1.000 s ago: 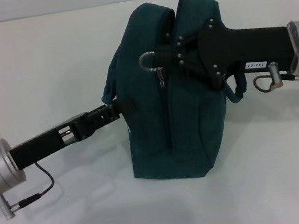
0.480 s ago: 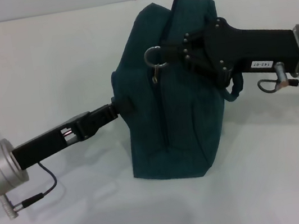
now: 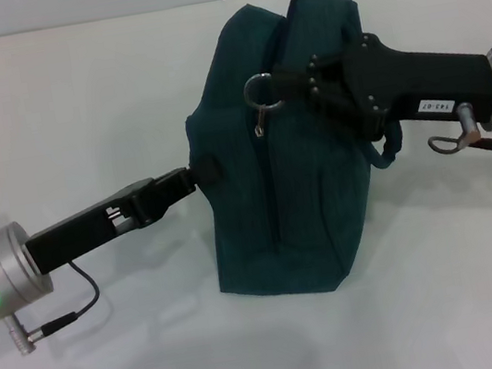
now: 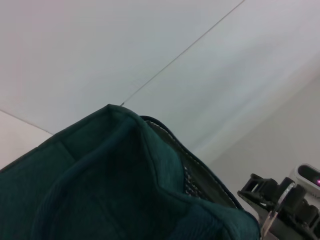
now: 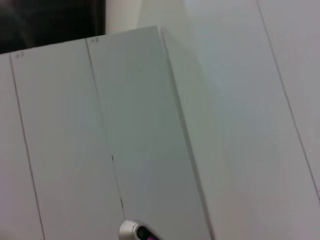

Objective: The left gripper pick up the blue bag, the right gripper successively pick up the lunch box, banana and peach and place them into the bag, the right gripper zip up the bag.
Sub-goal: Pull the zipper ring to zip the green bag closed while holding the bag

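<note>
Between both arms | blue bag [image 3: 283, 150] | right gripper [image 3: 291, 84] at zipper ring [image 3: 261, 91]

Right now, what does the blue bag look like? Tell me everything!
The blue bag is dark teal cloth, standing upright on the white table. A zipper seam runs down its front, with a metal ring pull near the top. The left end effector holds its side; the right end effector is at the pull.
</note>
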Tool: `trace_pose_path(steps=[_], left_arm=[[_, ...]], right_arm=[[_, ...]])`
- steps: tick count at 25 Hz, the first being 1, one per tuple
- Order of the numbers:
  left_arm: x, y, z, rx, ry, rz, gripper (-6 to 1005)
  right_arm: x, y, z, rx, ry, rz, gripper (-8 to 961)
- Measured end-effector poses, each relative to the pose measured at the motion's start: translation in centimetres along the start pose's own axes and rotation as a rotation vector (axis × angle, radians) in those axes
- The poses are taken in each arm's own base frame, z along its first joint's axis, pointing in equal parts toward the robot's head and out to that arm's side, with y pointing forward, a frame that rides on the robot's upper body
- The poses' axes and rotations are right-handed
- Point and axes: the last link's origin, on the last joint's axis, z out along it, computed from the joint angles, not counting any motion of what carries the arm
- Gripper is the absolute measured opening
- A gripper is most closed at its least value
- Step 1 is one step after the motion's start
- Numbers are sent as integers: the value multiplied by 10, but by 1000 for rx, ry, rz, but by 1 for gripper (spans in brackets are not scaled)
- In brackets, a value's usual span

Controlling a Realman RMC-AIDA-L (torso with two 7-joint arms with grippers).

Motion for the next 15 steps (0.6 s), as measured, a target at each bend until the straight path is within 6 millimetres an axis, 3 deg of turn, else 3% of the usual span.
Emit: trace_pose_path(steps=[15], left_arm=[[-5, 6, 4, -52, 2, 39, 55]], right_arm=[[-4, -7, -2, 34, -11, 194, 13]])
